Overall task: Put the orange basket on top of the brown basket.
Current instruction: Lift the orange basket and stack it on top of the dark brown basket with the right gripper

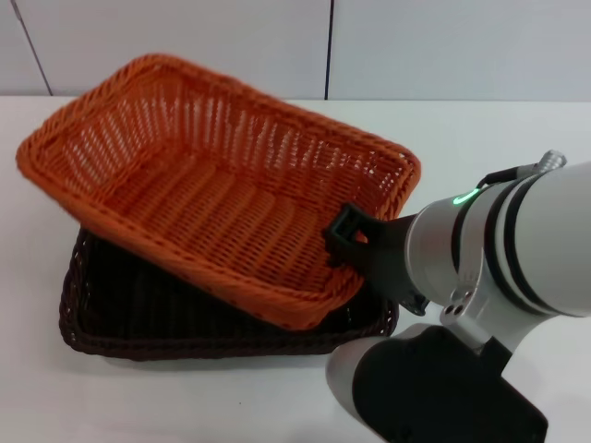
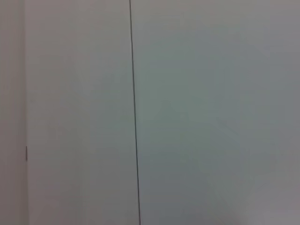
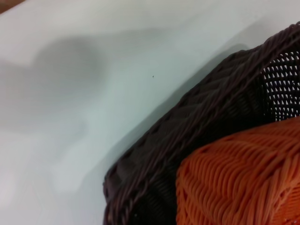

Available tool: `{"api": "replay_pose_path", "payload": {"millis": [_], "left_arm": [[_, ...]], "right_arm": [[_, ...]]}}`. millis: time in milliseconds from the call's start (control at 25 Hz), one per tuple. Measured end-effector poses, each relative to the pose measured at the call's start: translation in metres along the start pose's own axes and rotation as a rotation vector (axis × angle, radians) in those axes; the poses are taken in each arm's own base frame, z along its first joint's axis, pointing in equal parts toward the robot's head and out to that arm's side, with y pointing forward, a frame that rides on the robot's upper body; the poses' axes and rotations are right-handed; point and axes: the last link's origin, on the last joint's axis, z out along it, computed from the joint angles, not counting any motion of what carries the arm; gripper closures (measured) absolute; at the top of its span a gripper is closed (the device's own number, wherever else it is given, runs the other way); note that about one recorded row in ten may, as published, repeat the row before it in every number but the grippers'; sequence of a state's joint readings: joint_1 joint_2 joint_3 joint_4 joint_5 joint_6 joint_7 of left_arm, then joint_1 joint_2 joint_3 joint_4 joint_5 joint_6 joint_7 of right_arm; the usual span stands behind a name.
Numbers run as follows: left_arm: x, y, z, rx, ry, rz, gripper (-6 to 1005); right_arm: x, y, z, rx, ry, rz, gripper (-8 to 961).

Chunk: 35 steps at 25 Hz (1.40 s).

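Observation:
The orange basket [image 1: 212,194] lies tilted on top of the brown basket [image 1: 138,318], with its far left end raised and its near right corner down inside the brown one. My right gripper [image 1: 346,242] holds the orange basket's right rim, with one black finger [image 1: 340,226] hooked over the rim. The right wrist view shows the brown basket's corner [image 3: 187,136] with the orange basket's corner [image 3: 234,183] sitting inside it. The left gripper is out of view, and the left wrist view shows only a blank wall.
Both baskets stand on a white table [image 1: 499,138], which also shows in the right wrist view [image 3: 93,70]. A white panelled wall [image 1: 277,46] runs behind the table. My right arm [image 1: 499,268] reaches in from the near right.

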<state>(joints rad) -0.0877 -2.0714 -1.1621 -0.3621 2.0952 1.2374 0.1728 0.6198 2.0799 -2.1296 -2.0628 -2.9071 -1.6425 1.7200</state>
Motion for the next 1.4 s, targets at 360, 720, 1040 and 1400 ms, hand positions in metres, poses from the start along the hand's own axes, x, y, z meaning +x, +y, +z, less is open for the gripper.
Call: {"api": "replay_pose_path", "payload": {"millis": [360, 720, 1040, 1400], "left_arm": [[-0.001, 0.004, 0.006, -0.014, -0.018, 0.004, 247], [-0.005, 0.009, 0.016, -0.020, -0.060, -0.006, 247], [-0.004, 0.021, 0.025, -0.049, -0.075, -0.005, 247], [-0.007, 0.022, 0.025, -0.057, -0.095, 0.005, 247]], "right_arm": [[-0.006, 0.013, 0.007, -0.004, -0.020, 0.035, 764], [-0.005, 0.032, 0.012, -0.002, -0.040, 0.115, 619], [-0.008, 0.033, 0.012, 0.038, -0.055, 0.136, 440], [-0.039, 0.037, 0.014, 0.034, -0.123, 0.064, 363]]}}
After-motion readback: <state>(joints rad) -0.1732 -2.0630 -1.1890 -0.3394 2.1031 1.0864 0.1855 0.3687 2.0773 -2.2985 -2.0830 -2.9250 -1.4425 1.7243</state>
